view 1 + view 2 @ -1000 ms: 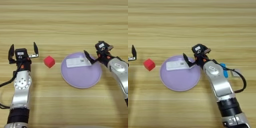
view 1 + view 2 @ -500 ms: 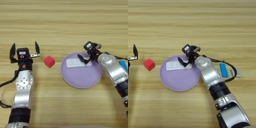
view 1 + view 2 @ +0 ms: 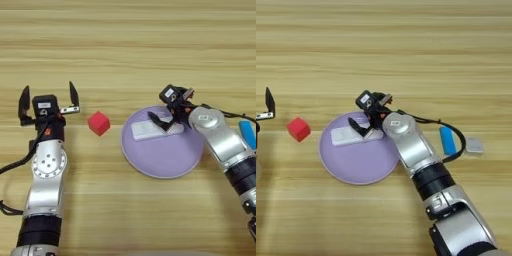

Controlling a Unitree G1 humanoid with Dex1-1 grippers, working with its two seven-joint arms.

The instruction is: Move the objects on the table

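A small red cube lies on the table left of a round lilac plate. On the plate's far half lies a slim white bar. My right gripper is over the bar's right end. It is open, with one black finger lying across the bar and the other raised behind. Left of the cube, my left gripper stands open with its fingers pointing forward and nothing in it.
A blue oblong thing and a small grey square piece lie right of the plate, beside my right forearm. A black cable loops along that arm.
My right gripper has come down and moved a little left at the bar's right end, and the bar has shifted slightly left. The left arm has not moved.
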